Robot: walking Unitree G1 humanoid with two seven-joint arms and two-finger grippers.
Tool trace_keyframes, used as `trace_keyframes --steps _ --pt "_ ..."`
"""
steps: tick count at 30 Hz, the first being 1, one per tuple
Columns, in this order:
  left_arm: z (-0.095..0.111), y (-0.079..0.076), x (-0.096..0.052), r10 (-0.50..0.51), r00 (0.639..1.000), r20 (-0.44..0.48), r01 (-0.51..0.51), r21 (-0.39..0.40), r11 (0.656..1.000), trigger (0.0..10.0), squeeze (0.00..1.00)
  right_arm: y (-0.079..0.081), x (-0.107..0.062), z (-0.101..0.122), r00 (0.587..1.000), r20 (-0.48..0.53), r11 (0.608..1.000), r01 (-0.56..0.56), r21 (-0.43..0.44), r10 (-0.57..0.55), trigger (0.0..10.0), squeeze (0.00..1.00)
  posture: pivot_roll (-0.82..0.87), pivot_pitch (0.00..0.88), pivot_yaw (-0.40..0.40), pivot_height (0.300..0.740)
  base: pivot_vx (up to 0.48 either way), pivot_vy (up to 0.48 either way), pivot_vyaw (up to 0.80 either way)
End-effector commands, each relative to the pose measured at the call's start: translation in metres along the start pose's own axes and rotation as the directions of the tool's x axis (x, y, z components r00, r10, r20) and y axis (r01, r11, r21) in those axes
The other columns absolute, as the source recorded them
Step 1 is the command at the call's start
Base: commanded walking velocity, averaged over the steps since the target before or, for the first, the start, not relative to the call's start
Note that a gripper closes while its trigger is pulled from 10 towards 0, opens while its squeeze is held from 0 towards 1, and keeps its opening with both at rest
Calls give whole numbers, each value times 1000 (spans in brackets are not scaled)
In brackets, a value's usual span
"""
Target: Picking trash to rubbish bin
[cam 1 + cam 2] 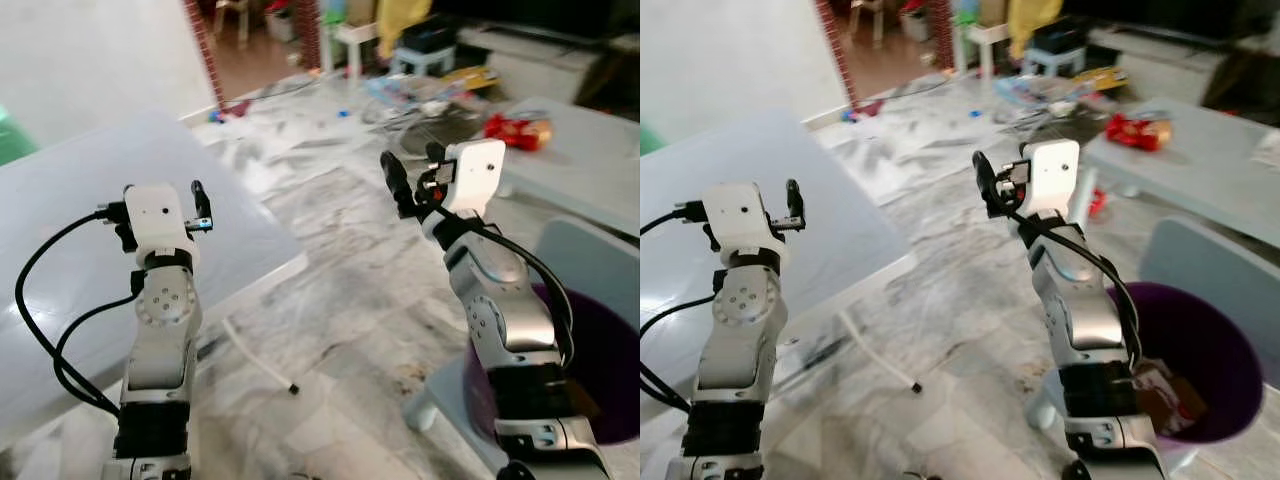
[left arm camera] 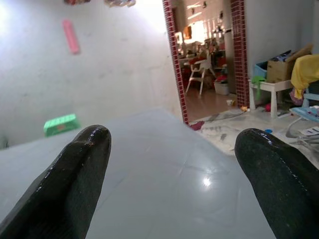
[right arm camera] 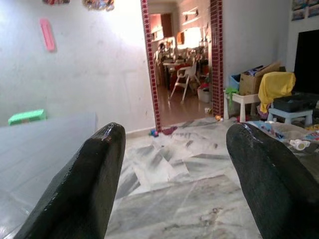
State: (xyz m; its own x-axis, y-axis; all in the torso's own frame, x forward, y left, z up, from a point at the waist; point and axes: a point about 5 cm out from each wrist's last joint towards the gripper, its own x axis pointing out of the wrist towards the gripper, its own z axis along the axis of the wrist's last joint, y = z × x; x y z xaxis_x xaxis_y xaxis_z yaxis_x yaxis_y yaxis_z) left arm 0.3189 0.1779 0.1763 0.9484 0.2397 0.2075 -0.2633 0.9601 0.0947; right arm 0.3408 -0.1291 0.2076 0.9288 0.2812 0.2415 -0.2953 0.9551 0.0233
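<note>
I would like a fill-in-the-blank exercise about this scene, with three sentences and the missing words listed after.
1. The rubbish bin beside the robot's right arm is ____ in colour.
2. The fingers of the left end effector are ____, with nothing between them.
3. The red snack packet lies on a low grey ____ ahead on the robot's right.

The right end effector is raised over the marble floor.

Missing words: purple; open; table

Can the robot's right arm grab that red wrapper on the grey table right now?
Probably not yet. The red wrapper lies far back on the grey table, well beyond the open right end effector, which is raised above the floor. Nothing blocks the way.
</note>
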Motion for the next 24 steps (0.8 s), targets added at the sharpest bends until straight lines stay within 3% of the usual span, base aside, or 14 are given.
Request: trace_keyframes --steps 1,7,12,15,24 --pt "2 6 2 22 1000 7 -22 14 1000 10000 0 6 3 4 1000 17 1000 -23 7 23 10000 0 -48 43 80 740 0 0 800" --pt "2 4 2 21 1000 5 -21 12 1000 10000 0 6 4 4 1000 16 1000 -27 6 26 10000 0 -49 45 78 740 0 0 800" --pt "5 4 2 19 1000 9 -20 64 998 10000 0 7 4 4 999 14 1000 -31 0 31 10000 0 -47 48 77 740 0 0 800" --pt "3 5 1 12 1000 -2 -12 11 1000 10000 0 9 4 4 999 12 999 -34 6 34 10000 0 -45 49 76 740 0 0 800" --pt "-1 5 -1 -10 1000 -25 9 -25 1000 10000 0 11 5 3 999 18 999 -39 29 39 10000 0 -39 50 73 740 0 0 711"
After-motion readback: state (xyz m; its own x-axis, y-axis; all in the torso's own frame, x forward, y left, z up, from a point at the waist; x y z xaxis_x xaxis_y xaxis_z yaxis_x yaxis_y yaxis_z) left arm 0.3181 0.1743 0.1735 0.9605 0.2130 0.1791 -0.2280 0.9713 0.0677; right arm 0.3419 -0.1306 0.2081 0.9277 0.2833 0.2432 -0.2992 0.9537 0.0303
